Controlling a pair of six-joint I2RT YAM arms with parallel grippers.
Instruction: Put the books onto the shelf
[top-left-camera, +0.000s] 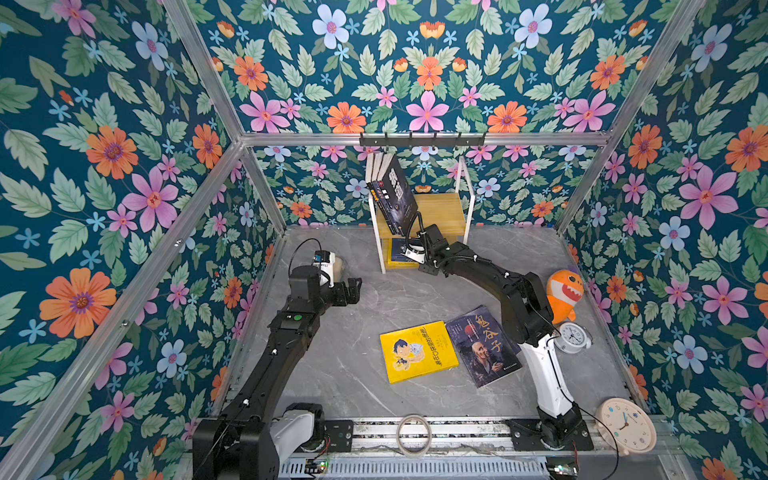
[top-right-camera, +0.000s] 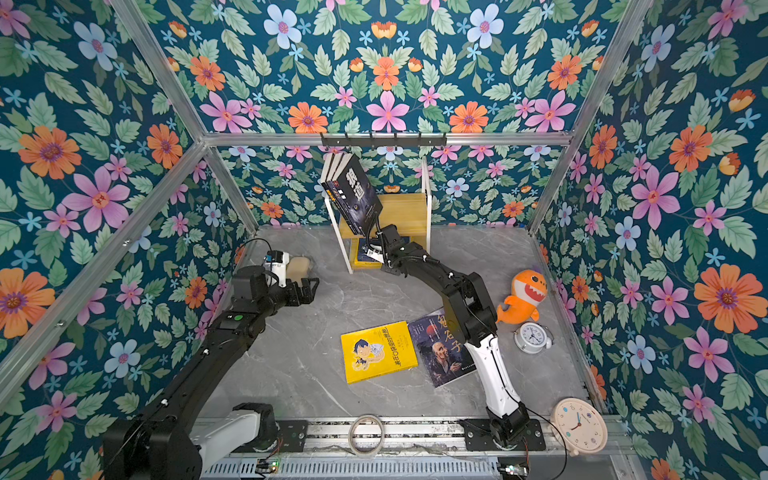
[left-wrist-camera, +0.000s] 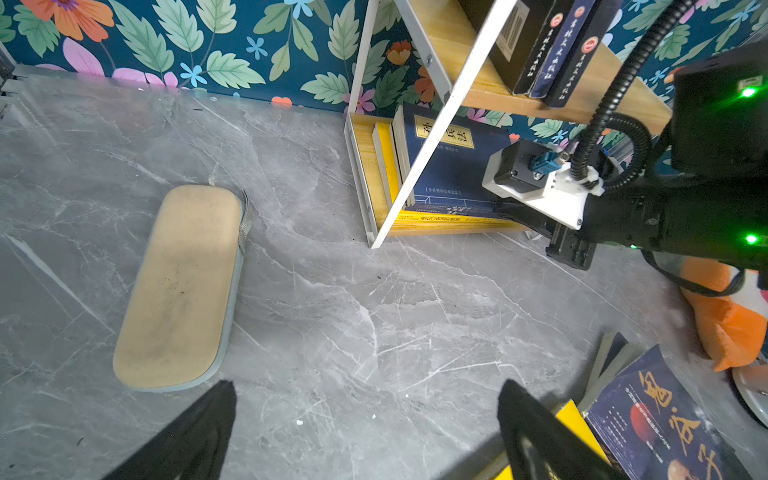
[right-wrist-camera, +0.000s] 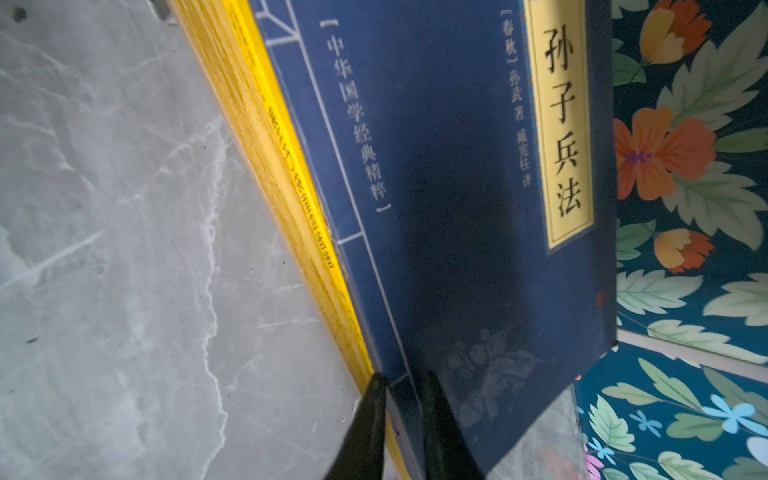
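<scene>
Both top views: bright, even light, soft shadows; wide-angle bending at edges. Desk shows pale sheen in left wrist view. Right wrist view dimmer, smeared; dark shadow band down navy book.

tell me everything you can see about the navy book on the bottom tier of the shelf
The navy book is a thin paperback with a dark blue cover, fine pale border lines and a cream title label printed with black Chinese characters. It rests cover-out on a yellow book on the lower board of the shelf. The right gripper is partly open around its near edge, one finger on each side.
</scene>
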